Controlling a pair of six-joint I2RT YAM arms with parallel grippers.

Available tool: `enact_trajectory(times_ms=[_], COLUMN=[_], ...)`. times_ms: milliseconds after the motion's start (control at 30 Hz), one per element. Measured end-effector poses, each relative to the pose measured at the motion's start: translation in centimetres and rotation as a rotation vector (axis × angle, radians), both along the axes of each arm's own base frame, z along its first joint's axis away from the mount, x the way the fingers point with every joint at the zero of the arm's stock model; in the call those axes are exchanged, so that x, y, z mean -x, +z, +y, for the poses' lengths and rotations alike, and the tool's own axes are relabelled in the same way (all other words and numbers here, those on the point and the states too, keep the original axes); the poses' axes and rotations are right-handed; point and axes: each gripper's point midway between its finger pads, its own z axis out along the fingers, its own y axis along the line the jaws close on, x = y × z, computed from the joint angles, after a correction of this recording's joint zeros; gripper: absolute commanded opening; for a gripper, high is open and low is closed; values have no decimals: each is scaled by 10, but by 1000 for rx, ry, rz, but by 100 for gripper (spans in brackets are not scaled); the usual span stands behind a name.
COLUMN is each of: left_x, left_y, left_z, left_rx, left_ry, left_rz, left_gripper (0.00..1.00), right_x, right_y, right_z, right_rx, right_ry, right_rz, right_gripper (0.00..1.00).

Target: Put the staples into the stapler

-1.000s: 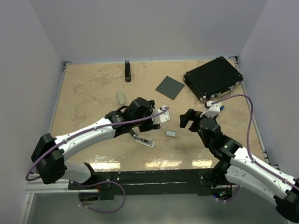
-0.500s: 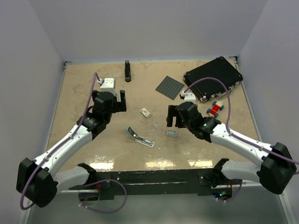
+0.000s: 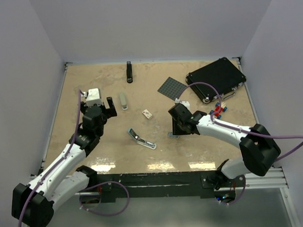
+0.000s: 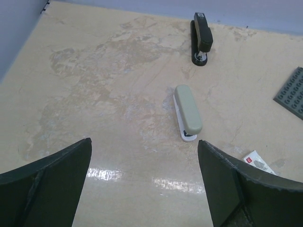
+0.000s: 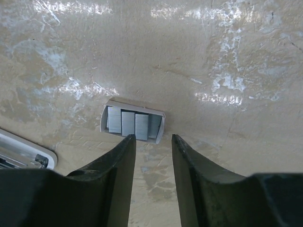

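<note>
Mottled beige table (image 3: 85, 81) — strewn with black stapler (image 3: 129, 72), grey-green stapler, white staple box (image 3: 147, 113), silvery opened-out stapler, staple tray (image 3: 173, 135), studded plate (image 3: 171, 88), black case (image 3: 216, 79), toy bricks (image 3: 220, 110).

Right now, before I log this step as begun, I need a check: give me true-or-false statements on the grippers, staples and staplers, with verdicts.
1. The left gripper holds the grey-green stapler. False: it is open and empty; the stapler lies on the table ahead of it.
2. The staple tray lies just ahead of the right gripper. True.
3. The black stapler lies nearer the table's front edge than the grey-green one. False: it lies by the far edge.
4. The white box lies untouched between the two grippers. True.
</note>
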Motion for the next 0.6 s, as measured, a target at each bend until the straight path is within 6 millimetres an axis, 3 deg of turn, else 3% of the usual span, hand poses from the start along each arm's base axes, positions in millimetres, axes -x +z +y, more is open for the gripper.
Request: enact_trajectory(times_ms=[233, 600], left_x=[-3, -12], left_y=[21, 10], left_z=[0, 3], left_rx=[-5, -34], left_ry=[9, 23], left_rz=[-92, -67], left_gripper=[96, 95], right_x=[-2, -3], right_y=[-3, -19], right_z=[4, 10], right_rx=[13, 24], right_ry=[2, 15], right_rz=[28, 71], right_gripper=[32, 29])
